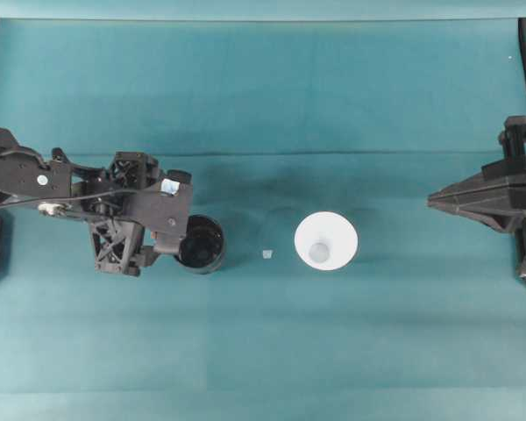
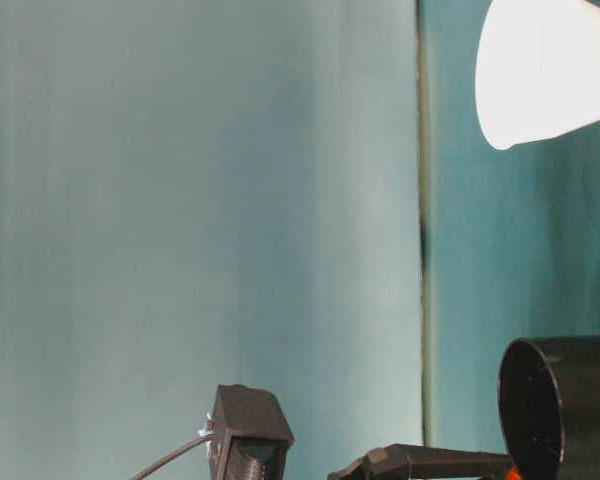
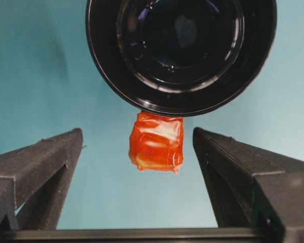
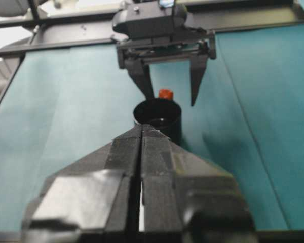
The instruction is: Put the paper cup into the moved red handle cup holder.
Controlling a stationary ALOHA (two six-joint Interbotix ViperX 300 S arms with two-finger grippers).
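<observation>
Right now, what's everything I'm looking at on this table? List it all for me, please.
paper cup: one, white, upright on the cloth right of the middle, apart from the holder.
red handle cup holder: one, glossy black, left of the middle; its orange-red handle lies between the left gripper's open fingers, untouched.
scrap: one, small and pale, between holder and cup.
table cloth: one, teal, covering the table.
left gripper: one, black, open, at the holder.
right gripper: one, black, shut, at the right edge, holding nothing.
</observation>
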